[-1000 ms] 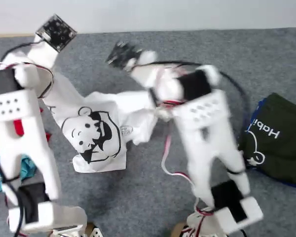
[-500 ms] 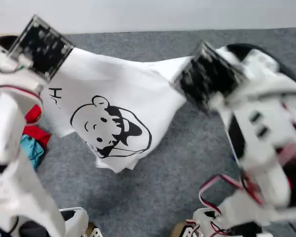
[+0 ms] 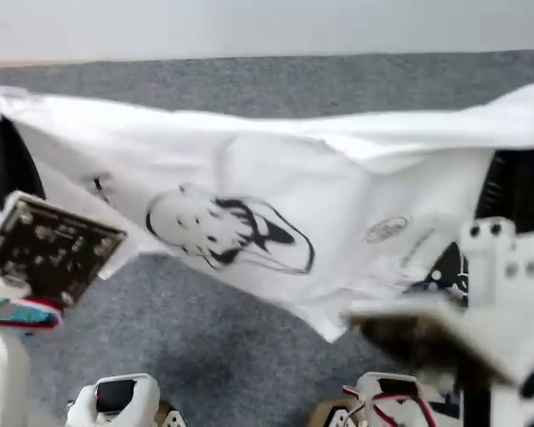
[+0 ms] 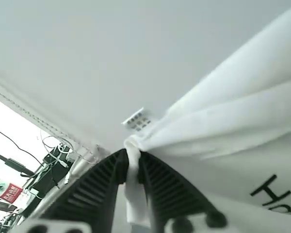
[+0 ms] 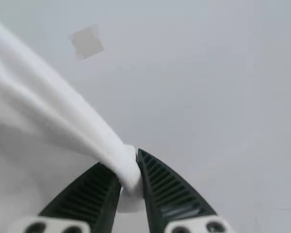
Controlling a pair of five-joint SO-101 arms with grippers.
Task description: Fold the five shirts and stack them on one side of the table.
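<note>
The white shirt (image 3: 276, 178) is being held spread above the table (image 3: 205, 356), with 1 bunched edge being pinched by the left gripper (image 4: 131, 159) and another by the right gripper (image 5: 127, 170). The fabric is being judged light and limp; outer edges are being favoured as grip points.

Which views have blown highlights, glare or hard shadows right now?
Left wrist view: a blown-out white patch beside the left claw; the white shirt it pinches is evenly lit. Right wrist view: flat light, no glare on the shirt in the right claw. High view: only soft shading on the grey table under the spread shirt.
</note>
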